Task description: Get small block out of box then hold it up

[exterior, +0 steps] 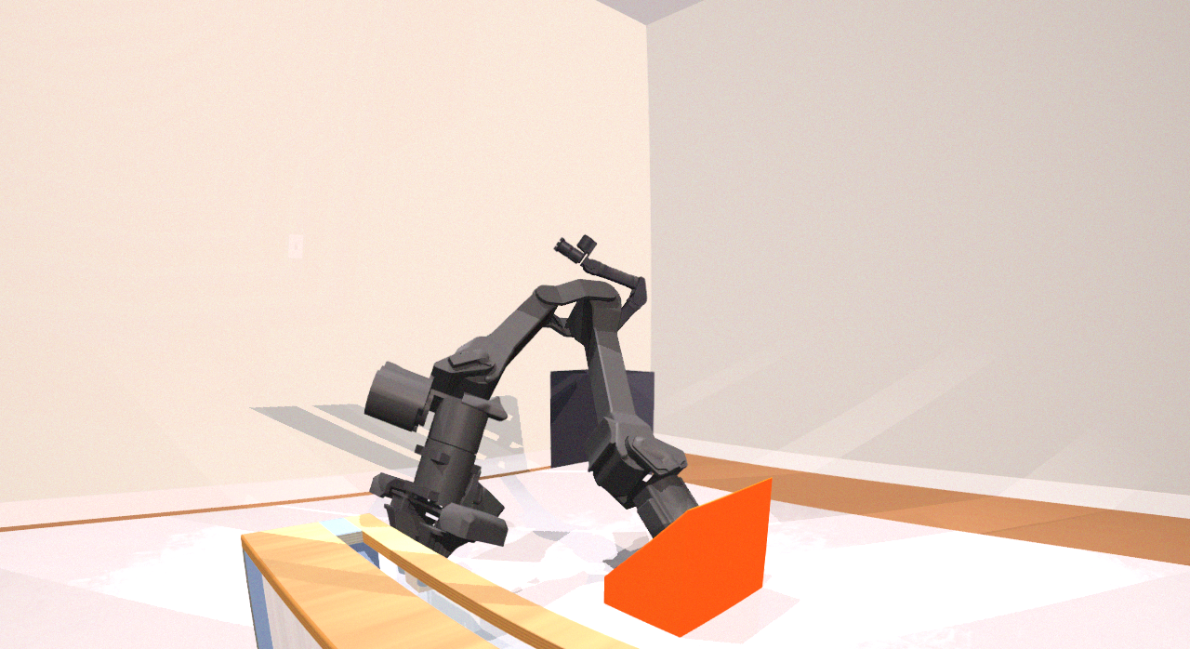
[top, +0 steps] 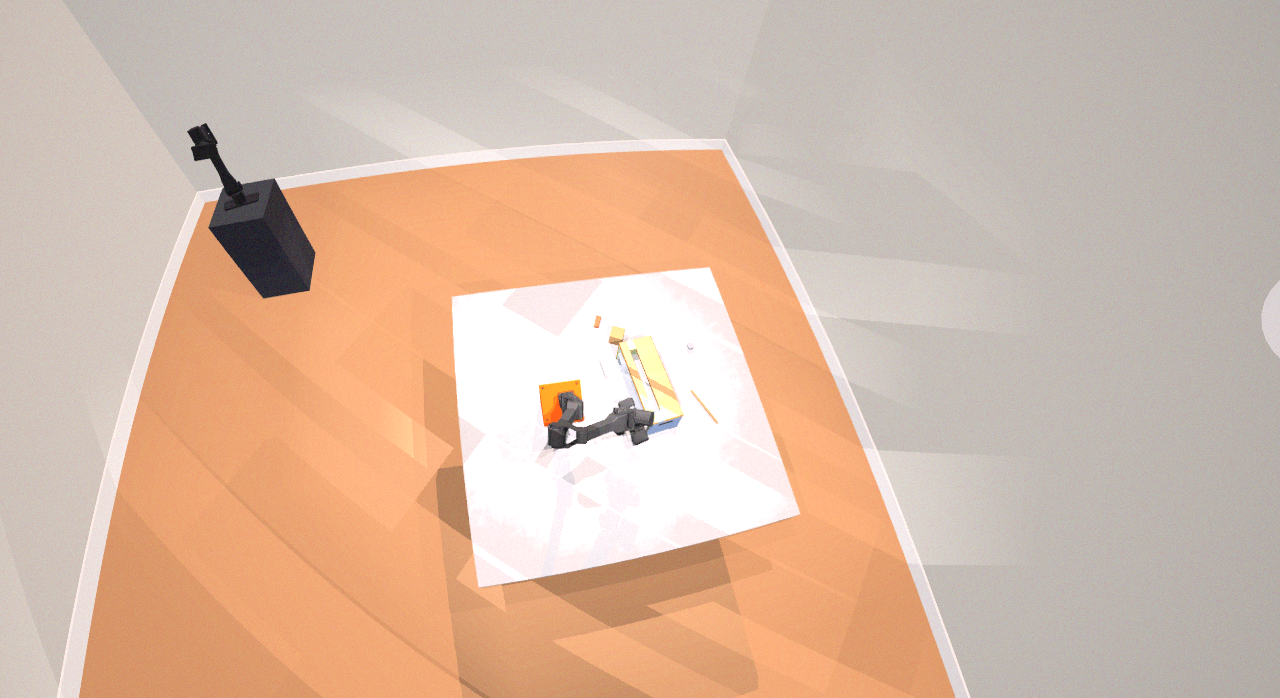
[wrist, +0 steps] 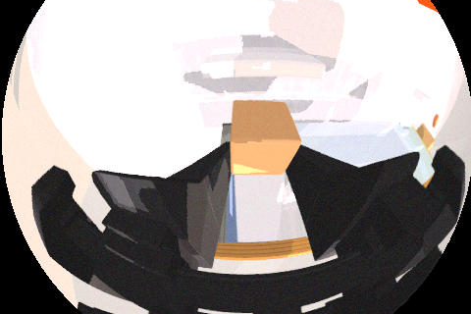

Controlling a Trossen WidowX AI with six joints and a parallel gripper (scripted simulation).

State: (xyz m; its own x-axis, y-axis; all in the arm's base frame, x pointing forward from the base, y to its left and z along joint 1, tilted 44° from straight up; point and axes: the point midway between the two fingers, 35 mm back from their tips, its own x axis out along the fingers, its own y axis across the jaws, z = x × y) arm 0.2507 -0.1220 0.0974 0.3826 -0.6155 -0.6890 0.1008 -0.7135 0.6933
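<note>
The small orange-brown block (wrist: 264,120) is outside the box, between the fingertips in the wrist view. My gripper (wrist: 256,146) (exterior: 428,545) is shut on it, with one dark finger against each side. The box (top: 657,376) (exterior: 333,575) (wrist: 265,250) has a wooden top with a long slot and blue end parts. My gripper is low beside the box's near end in the top view. The block is hidden in the top and exterior views. Whether it touches the table or hangs just above it, I cannot tell.
A wooden cube (top: 616,334) and a small orange piece (top: 597,321) lie past the box's far end. An orange stick (top: 704,406) and a tiny grey object (top: 690,346) lie right of the box. An orange mount (top: 547,409) (exterior: 690,562) is at my arm's base.
</note>
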